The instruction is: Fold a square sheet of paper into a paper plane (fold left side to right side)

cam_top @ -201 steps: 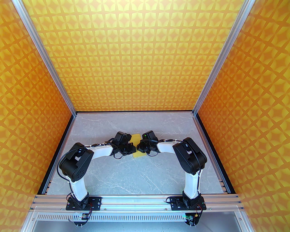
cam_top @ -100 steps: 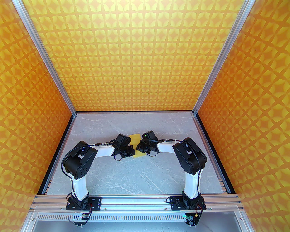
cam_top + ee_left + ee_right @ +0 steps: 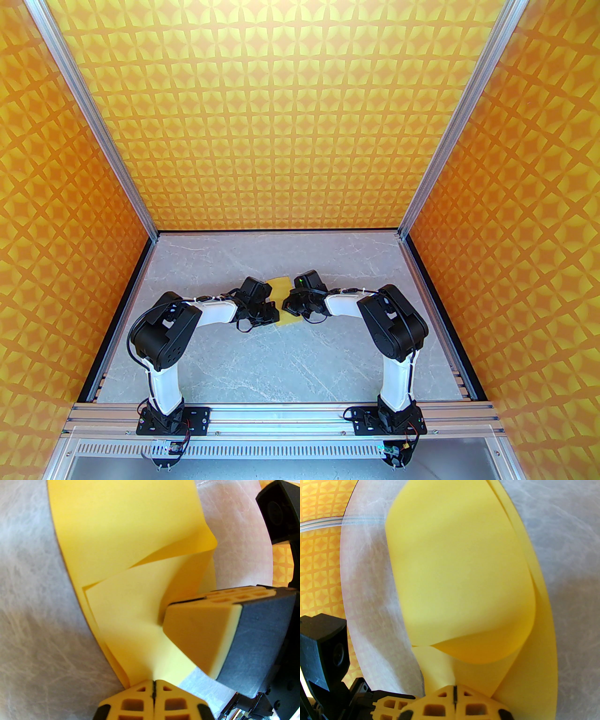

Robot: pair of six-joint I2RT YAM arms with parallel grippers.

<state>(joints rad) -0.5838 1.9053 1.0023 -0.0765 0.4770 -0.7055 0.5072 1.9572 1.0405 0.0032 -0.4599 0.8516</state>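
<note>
- The square sheet of paper [image 3: 280, 287] lay on the grey marbled table [image 3: 290, 365], about midway between its left and right sides and somewhat towards the far end, between the two wrists.
- From above, only a far corner and a near strip of the sheet could be seen; the grippers covered the middle.
- The left gripper [image 3: 275, 313] reached in from the left with its jaws closed. In the left wrist view its fingertips [image 3: 153, 691] met at a thin seam, and the sheet [image 3: 121, 526] narrowed into that seam, pinched there.
- The right gripper [image 3: 287, 307] reached in from the right, just beside the left one. Its jaws were likewise closed, and in the right wrist view [image 3: 454, 692] the sheet [image 3: 459, 573] tapered into the line where the fingers met.
- In the left wrist view one of the right gripper's fingers [image 3: 199, 632] pressed its wedge tip against the paper.
- The sheet was partly folded: a flap curled up and over the layer beneath rather than lying flat, and doubled edges showed along one side.
- Orange-yellow star-patterned walls [image 3: 281, 117] stood on the left, right and far sides of the table.
</note>
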